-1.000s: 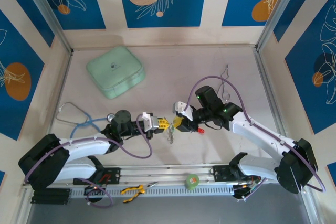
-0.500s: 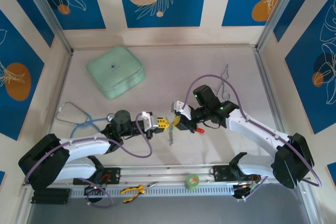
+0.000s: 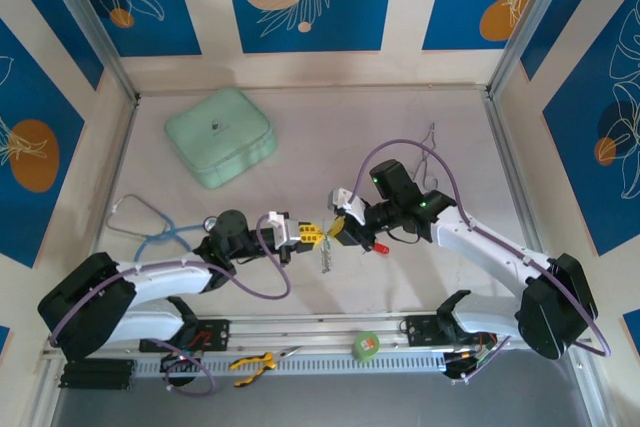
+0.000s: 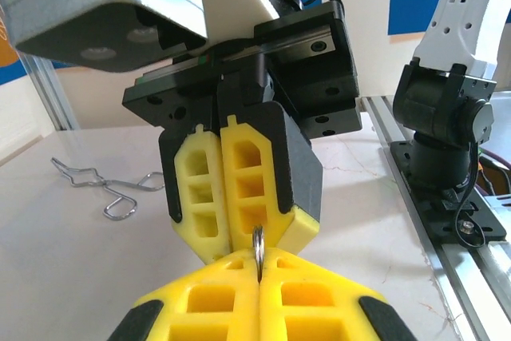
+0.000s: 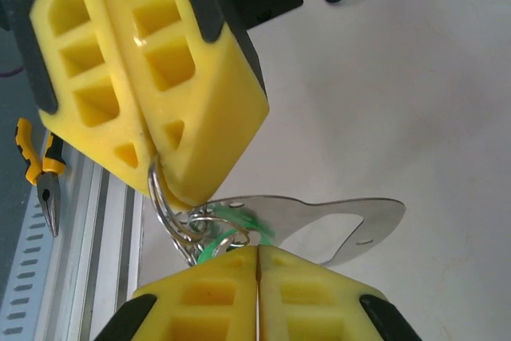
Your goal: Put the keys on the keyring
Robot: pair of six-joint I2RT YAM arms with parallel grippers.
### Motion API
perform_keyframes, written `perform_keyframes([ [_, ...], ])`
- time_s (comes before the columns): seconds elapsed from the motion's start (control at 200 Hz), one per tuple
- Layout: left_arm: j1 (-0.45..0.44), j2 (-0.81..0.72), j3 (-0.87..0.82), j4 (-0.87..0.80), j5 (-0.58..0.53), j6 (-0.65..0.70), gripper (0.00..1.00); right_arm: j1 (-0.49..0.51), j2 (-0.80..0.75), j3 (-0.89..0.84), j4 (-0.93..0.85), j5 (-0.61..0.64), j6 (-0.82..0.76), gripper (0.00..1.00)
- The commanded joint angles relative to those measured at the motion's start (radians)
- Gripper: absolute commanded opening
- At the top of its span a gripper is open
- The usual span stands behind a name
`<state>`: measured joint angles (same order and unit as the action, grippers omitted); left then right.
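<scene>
Left pincer (image 4: 259, 269): clenched on a thin silver metal split ring (image 4: 258, 239), which it pinches edge-on between its yellow pads.
Right pincer (image 5: 257, 269): clenched too, tip to tip with the left one. A green plastic-headed key (image 5: 231, 235) runs in between its pads, so I judge it is grasping that key, though most of the key is hidden.
Between the tips: the ring hangs out of the left pincer, with smaller silver links (image 5: 196, 225) and a flat silver metal tab with a cut-out (image 5: 343, 225) dangling from it.
Position: both pincers meet in the air over the middle of the pale counter (image 3: 330, 147), nearer its near edge than its far one.
Red item: a small red object (image 3: 381, 246) sits just beside the right arm, too small to tell whether it is the red-headed key.
Surroundings: a mint-green rounded case (image 3: 220, 135) lies toward the far left corner, and a blue-tubed stethoscope (image 3: 150, 232) lies by the left edge.
Step in hand: threading. One arm steadies the ring while the other offers the green key to it. Whether the key is already on the coil cannot be told.
Next move: it calls for a small, precise twist that slides the key's hole along the ring's split. The left grip must stay firm so the ring does not swivel away.
</scene>
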<state>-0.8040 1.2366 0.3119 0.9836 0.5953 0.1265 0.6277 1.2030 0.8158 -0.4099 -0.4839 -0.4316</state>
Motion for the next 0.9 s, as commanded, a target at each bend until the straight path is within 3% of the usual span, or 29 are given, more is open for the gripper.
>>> perform_keyframes([
  [0.0,-0.01,0.022,-0.001,0.104,0.036,-0.038,0.0,-0.004,-0.006,-0.014,0.025,-0.052,0.022,0.08],
  [0.135,-0.01,0.034,-0.002,0.132,0.029,-0.05,0.0,-0.007,0.002,-0.01,0.022,-0.05,0.022,0.1],
  [0.39,-0.01,0.055,-0.026,0.169,0.012,-0.075,0.0,-0.019,-0.121,-0.106,0.064,0.01,-0.014,0.3],
  [0.555,-0.009,0.079,-0.034,0.223,0.011,-0.1,0.0,0.009,-0.144,-0.156,0.084,0.103,-0.057,0.32],
  [0.895,-0.01,0.092,-0.038,0.243,0.017,-0.113,0.0,0.082,-0.082,-0.16,0.138,0.159,-0.077,0.37],
])
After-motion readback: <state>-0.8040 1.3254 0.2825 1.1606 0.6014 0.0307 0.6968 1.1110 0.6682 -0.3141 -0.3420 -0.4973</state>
